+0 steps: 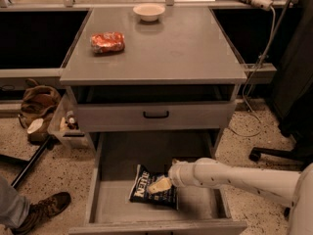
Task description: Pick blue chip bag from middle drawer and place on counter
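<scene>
The blue chip bag (142, 190) lies flat on the floor of the open middle drawer (198, 207), left of centre, with its white lettering facing up. My gripper (159, 185) reaches in from the right on a white arm and sits right on top of the bag's right half. The grey counter (166, 48) is the cabinet top above the drawer.
An orange-red snack bag (107, 42) and a white bowl (149, 11) sit on the counter. A shut drawer front with a black handle (156, 114) is above the open drawer. A person's shoe (49, 207), a brown bag (36, 102) and a chair base (274, 153) are on the floor.
</scene>
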Available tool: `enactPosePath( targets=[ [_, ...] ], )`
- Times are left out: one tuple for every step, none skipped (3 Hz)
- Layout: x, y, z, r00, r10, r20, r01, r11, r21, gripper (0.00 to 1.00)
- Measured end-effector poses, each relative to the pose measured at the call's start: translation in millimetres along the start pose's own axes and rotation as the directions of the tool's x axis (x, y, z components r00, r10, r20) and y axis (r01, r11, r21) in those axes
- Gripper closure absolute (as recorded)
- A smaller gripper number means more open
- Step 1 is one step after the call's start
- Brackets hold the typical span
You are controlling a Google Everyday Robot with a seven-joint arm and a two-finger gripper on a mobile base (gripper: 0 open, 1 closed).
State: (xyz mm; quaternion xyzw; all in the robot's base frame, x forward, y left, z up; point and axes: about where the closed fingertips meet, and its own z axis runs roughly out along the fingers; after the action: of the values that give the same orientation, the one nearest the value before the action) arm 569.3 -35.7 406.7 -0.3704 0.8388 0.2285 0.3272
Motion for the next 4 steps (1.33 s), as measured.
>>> enactPosePath(
  targets=[
    [-1.2,16.3,16.9,1.000,0.000,0.006,0.000,0.9995,-0.030,0.00],
    [3.8,26.5,28.2,1.000,0.006,0.015,-0.005,0.9980,-0.064,0.18],
    [4.2,27.2,28.9,1.000,0.007,0.015,-0.006,0.9978,-0.066,0.43],
    [4.2,27.2,28.9,1.000,0.007,0.015,-0.006,0.9978,-0.066,0.65]
  ],
)
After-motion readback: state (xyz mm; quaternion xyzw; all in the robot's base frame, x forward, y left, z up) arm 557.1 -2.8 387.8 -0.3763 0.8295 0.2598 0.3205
